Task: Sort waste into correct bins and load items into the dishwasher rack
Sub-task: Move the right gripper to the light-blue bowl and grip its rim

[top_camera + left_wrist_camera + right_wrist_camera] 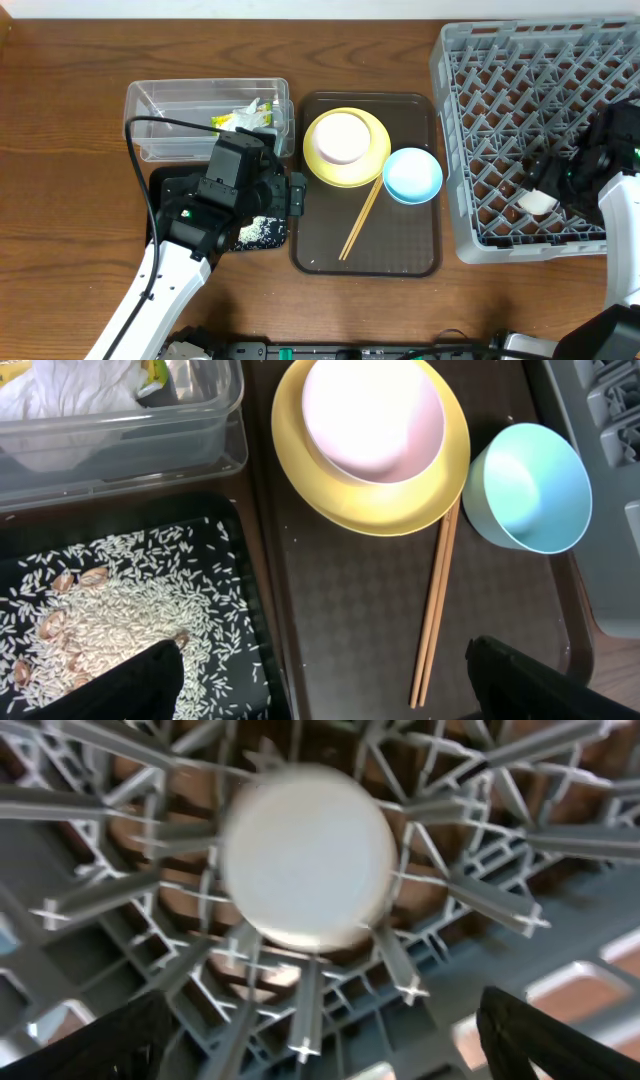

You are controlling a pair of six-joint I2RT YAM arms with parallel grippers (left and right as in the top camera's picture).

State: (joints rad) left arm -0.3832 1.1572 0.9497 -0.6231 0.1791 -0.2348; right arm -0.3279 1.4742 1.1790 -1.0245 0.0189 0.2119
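The white bowl [343,138] sits in the yellow plate [372,163] on the brown tray, with the light blue bowl [412,175] beside it. They show in the left wrist view as bowl [373,415], plate [385,505] and blue bowl [530,488]. The green-and-white wrapper [245,118] lies in the clear tub [165,125]. Rice grains [110,610] cover the black tray [235,530]. My left gripper [320,680] is open and empty over the edge between the two trays. The small pale cup [537,203] [310,860] lies upside down in the grey rack [500,120]. My right gripper [320,1040] is open above it.
Wooden chopsticks [362,220] lie on the dark brown serving tray [400,250], between the plate and the blue bowl. The rack fills the right side of the wooden table. The left arm covers much of the black tray in the overhead view.
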